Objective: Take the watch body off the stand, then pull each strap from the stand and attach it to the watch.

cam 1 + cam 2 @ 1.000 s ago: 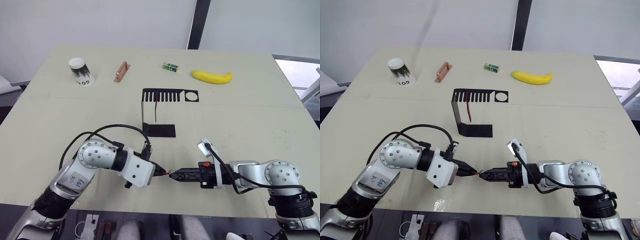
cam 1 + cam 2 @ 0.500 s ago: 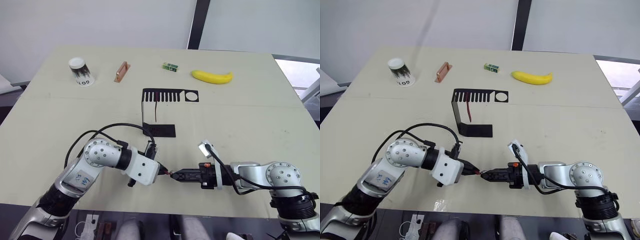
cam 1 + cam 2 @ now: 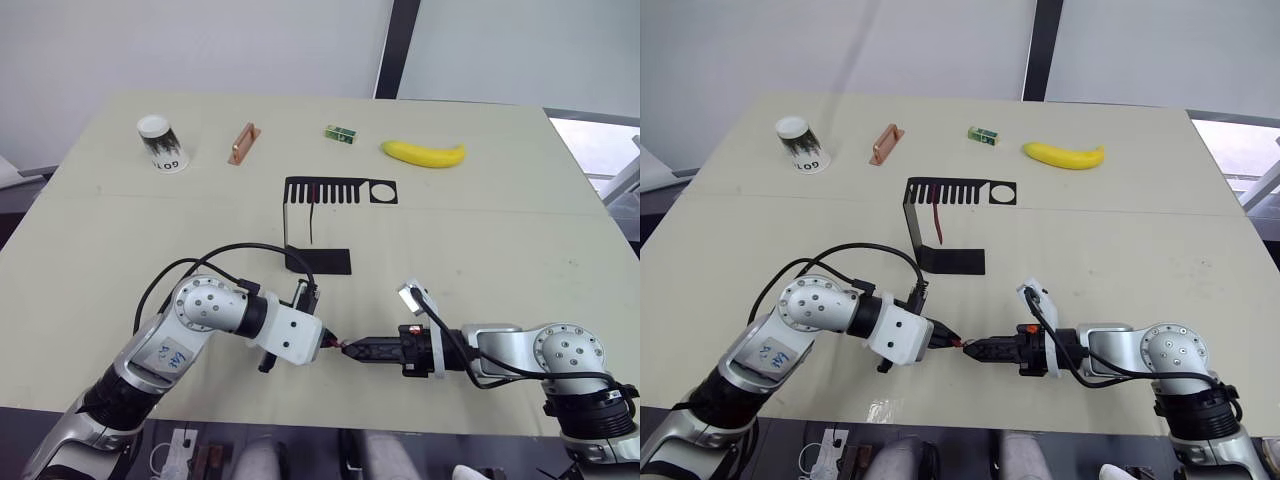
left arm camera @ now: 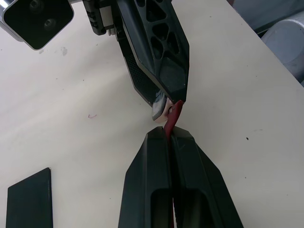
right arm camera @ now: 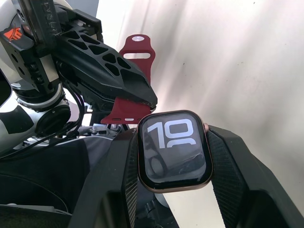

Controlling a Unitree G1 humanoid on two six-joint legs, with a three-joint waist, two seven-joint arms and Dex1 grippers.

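Observation:
My right gripper (image 3: 352,349) is shut on the watch body (image 5: 173,149), a rounded-square case with a dark screen and light marks. My left gripper (image 3: 325,342) is shut on a dark red strap (image 4: 175,111), and the two grippers meet tip to tip near the table's front edge. The strap's end touches the edge of the watch body (image 4: 159,110); whether it is seated in the slot I cannot tell. The black stand (image 3: 318,225) sits mid-table behind them. A second dark red strap (image 3: 937,222) hangs from its slotted top plate.
Along the far side stand a paper cup (image 3: 162,143), a copper-coloured block (image 3: 241,143), a small green block (image 3: 340,133) and a banana (image 3: 423,153). The table's front edge (image 3: 330,425) runs just below both grippers.
My left forearm and wrist have swung right, closer to the right gripper. The point where the tips meet has stayed in place. The right arm has barely moved.

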